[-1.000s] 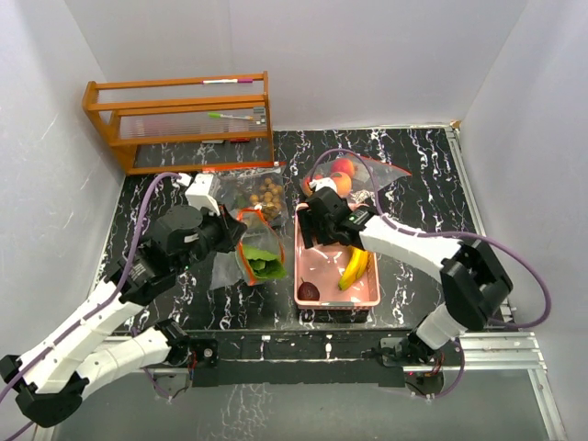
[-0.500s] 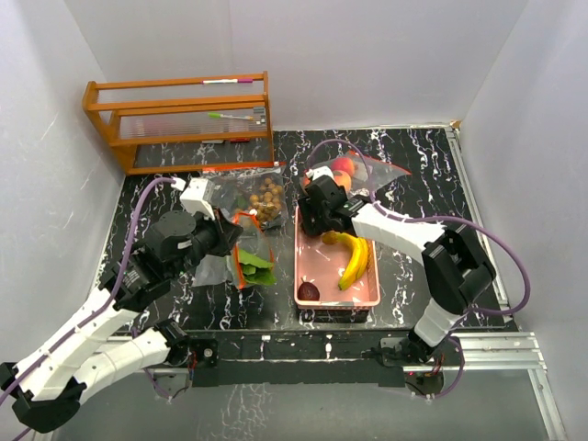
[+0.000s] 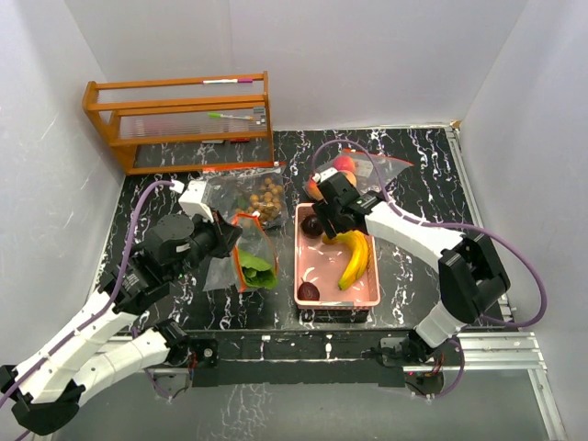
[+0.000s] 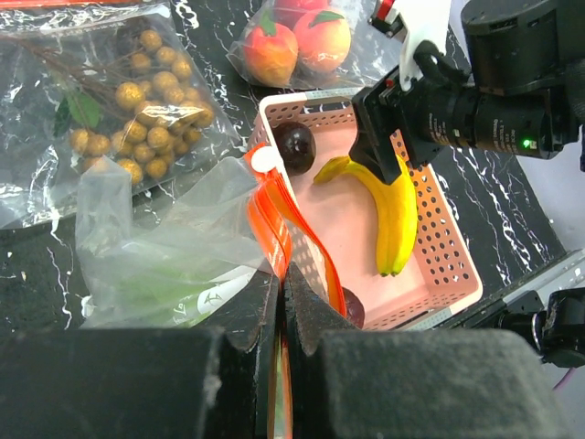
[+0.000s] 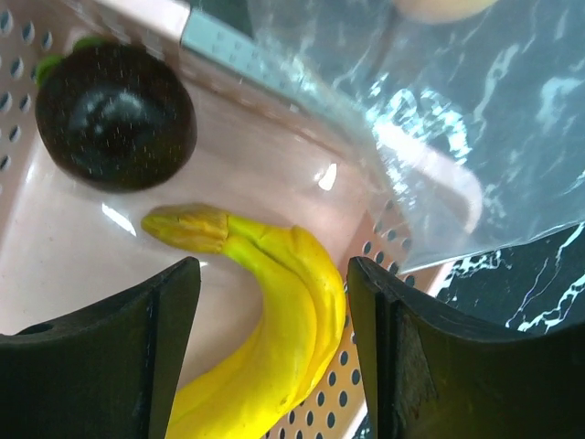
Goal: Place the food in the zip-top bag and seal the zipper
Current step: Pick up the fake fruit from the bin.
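Your right jaws stand apart over the far end of the pink basket [image 3: 335, 301], one finger on each side of the bananas [image 5: 274, 347], and neither finger touches the fruit in the wrist view. The bananas are the thing to take. They lie on the right side of the basket, with the long axis running from the stem at far left to the tips at near right. The stem end sits directly under your right jaws, and the fingers bracket the bunch across that axis, so I judge a straight drop and a squeeze should catch it just behind the stem.

A dark purple fruit [image 5: 114, 114] sits in the far left corner of the basket, just beside the stem, so mind the left finger there. A second dark fruit [image 3: 309, 291] lies at the near left.

Your left jaws are together, clamped on the orange zipper strip [image 4: 274, 215] of the zip-top bag [image 3: 253, 253], which lies just left of the basket with something green [image 3: 257, 268] already inside. That arm is occupied, so the right arm, also the nearer one, has to carry the bananas left to the bag's mouth.

The bagged longans [image 3: 266, 195] and the bagged peaches [image 3: 342, 170] rest on the bench beyond.
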